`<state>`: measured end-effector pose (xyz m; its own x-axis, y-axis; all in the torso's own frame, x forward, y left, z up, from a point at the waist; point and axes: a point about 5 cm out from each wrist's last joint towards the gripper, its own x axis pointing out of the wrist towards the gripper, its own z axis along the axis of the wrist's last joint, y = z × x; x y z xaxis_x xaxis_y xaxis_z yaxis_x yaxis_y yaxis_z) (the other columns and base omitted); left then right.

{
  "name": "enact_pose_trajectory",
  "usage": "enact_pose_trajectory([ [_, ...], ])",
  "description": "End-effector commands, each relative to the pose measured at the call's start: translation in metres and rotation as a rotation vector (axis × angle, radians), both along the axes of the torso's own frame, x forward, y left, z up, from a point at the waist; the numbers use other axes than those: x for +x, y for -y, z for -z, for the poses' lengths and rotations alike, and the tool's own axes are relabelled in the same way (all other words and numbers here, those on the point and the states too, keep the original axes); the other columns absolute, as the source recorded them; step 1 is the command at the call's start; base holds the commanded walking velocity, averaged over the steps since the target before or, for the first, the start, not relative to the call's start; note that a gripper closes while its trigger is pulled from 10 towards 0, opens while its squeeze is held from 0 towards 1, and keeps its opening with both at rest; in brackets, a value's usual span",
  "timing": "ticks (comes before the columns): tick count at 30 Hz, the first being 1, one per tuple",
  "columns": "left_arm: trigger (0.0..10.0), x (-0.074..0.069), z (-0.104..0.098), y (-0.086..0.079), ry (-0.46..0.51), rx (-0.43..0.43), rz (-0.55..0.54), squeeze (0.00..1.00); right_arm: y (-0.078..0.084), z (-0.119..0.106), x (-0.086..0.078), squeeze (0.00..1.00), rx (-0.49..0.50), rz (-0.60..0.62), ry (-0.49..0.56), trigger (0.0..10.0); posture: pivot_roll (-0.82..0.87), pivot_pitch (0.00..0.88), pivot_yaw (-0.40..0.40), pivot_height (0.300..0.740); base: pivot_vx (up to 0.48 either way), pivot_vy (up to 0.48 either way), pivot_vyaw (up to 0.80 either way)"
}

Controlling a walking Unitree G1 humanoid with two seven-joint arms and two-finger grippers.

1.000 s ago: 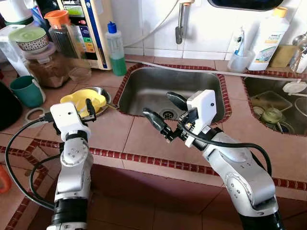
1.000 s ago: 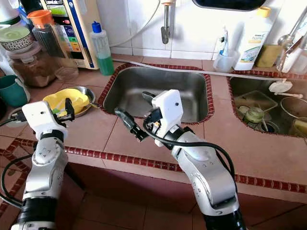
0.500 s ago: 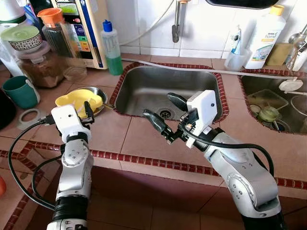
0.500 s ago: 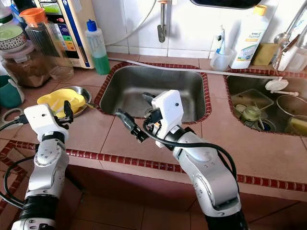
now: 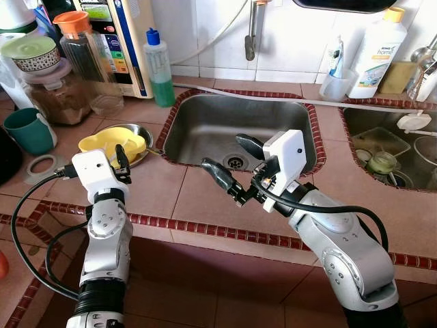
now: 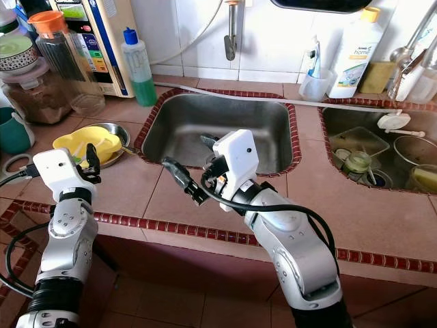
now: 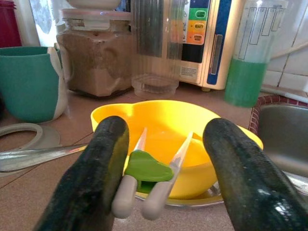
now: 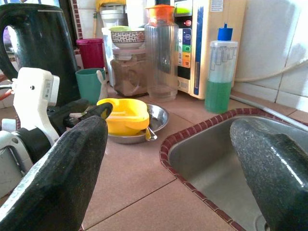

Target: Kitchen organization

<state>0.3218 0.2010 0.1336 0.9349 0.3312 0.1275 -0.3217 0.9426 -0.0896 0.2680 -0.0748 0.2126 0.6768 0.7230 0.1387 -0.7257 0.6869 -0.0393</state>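
A yellow bowl (image 5: 109, 141) sits in a steel plate (image 5: 145, 132) on the tiled counter, left of the sink. A small utensil with white handles and a green piece (image 7: 144, 169) leans on the bowl's near rim. My left gripper (image 7: 166, 132) is open just in front of the bowl, one finger on each side of that utensil, touching nothing. Over the counter at the sink's front edge, my right gripper (image 5: 225, 156) is open and empty, pointing left toward the bowl (image 8: 124, 115).
The steel sink (image 5: 205, 116) lies ahead under a faucet (image 5: 252, 37). A green soap bottle (image 5: 159, 68), a clear pitcher (image 5: 85, 51), a brown-filled jar (image 5: 65, 99) and a teal mug (image 5: 31, 130) crowd the left. A second sink (image 5: 355, 123) on the right holds dishes.
The whole view shifted slightly a second ago. Since then my right gripper has hardly moved. The left gripper stays by the yellow bowl.
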Motion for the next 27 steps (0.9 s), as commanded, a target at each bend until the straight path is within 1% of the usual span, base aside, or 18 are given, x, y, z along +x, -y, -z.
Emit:
enact_pose_trajectory([
  [1,0.0,0.002,-0.002,-0.001,0.008,0.007,0.003,0.0,-0.002,-0.005,-0.003,0.0,0.001,-0.01,0.023,10.0,-0.09,0.084,0.048,0.74,0.0,0.0,0.0],
  [17,0.0,0.003,-0.006,-0.004,0.021,0.025,-0.007,0.0,0.0,-0.004,0.0,0.0,0.008,0.014,0.022,10.0,-0.09,0.084,0.048,0.74,0.0,0.0,0.0],
  [26,0.0,0.003,-0.012,-0.003,0.045,0.075,-0.004,0.0,0.001,-0.004,0.001,0.0,0.011,0.031,0.027,10.0,-0.08,0.084,0.048,0.74,0.0,0.0,0.0],
  [27,0.3,0.003,-0.014,-0.003,0.05,0.081,-0.003,0.0,0.001,-0.004,0.002,0.0,0.011,0.032,0.028,10.0,-0.08,0.084,0.048,0.74,0.0,0.0,0.0],
])
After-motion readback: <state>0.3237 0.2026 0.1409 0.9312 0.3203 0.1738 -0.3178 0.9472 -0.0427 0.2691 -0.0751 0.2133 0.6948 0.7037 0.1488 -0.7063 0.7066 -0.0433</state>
